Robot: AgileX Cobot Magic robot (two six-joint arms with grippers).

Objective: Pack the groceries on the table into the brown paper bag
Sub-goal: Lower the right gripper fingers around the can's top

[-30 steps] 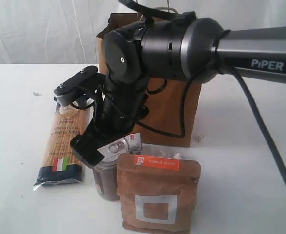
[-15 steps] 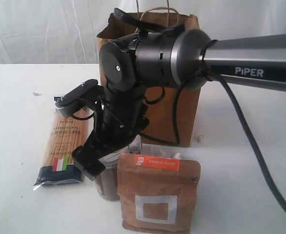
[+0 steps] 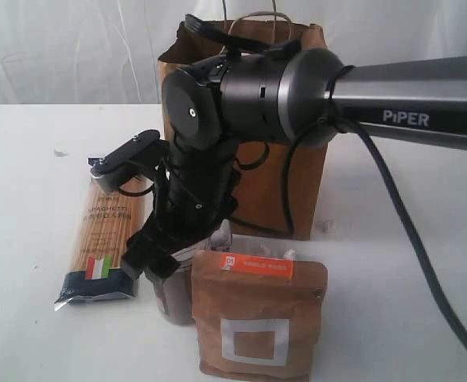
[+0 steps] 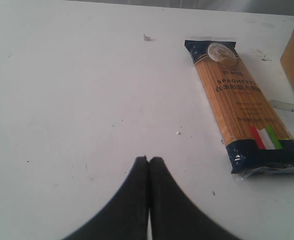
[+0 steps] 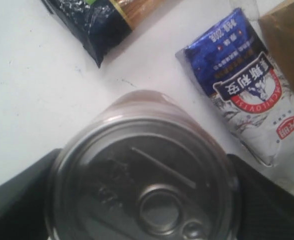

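While right end effector [image 5: 142, 202] flanks pull-tab tin [image 5: 141, 160], jaws wide, contact unclear

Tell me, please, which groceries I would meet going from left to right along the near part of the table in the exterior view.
spaghetti packet → pull-tab tin → brown pouch with orange label

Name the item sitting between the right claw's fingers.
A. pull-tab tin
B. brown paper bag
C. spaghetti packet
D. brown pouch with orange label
A: in the right wrist view, the pull-tab tin fills the gap of the right claw, with a dark finger on either side of its rim.
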